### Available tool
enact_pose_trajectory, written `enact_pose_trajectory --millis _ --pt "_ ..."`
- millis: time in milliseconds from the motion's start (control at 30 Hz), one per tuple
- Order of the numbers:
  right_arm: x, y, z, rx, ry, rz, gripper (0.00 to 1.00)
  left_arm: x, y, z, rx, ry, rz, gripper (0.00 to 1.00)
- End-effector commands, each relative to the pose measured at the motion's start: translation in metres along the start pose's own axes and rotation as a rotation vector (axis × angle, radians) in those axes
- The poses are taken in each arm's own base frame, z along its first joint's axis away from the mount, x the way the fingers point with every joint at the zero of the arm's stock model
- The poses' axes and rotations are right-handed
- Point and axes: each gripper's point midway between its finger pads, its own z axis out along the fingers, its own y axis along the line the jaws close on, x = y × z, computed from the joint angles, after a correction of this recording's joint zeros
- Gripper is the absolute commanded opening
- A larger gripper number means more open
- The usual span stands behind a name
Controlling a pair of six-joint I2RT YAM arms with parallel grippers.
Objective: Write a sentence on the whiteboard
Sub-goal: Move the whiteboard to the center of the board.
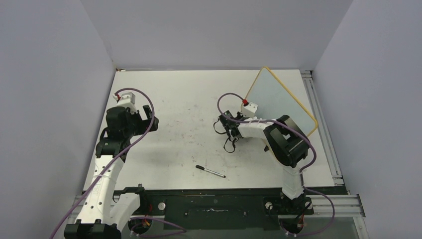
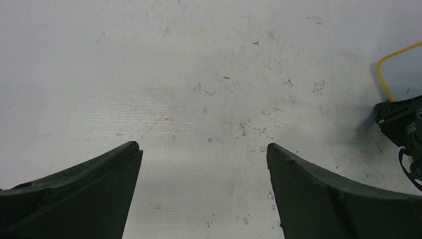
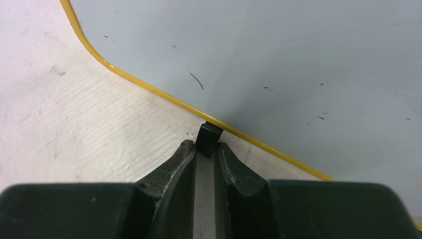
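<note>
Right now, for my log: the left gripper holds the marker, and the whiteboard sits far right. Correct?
No: the left gripper is open and empty; the top view shows the marker lying on the table. The whiteboard is far right.

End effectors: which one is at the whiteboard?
The right end effector, fingertips at the yellow frame of the whiteboard; the left end effector hangs open over the table.

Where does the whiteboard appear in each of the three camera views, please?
Top external: the whiteboard lies upper right.
Left wrist: only its corner shows, at the right edge.
Right wrist: it fills the upper right.
Shared landmark: its yellow frame.
</note>
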Motion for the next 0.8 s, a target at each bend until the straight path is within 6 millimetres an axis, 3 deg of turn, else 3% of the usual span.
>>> enact_pose_trajectory --millis 0,367,767 --pt "0.011 0.034 -0.034 -0.200 0.063 -0.056 0.05 -0.025 -0.009 -0.005 0.040 -0.089 0.012 0.96" --pt "0.034 0.077 -0.086 -0.451 0.049 -0.166 0.05 -0.024 -0.007 -0.002 0.029 -0.087 0.018 0.96" --pt "0.067 0.126 -0.162 -0.784 0.030 -0.290 0.05 -0.026 -0.003 -0.003 0.011 -0.107 0.022 0.96"
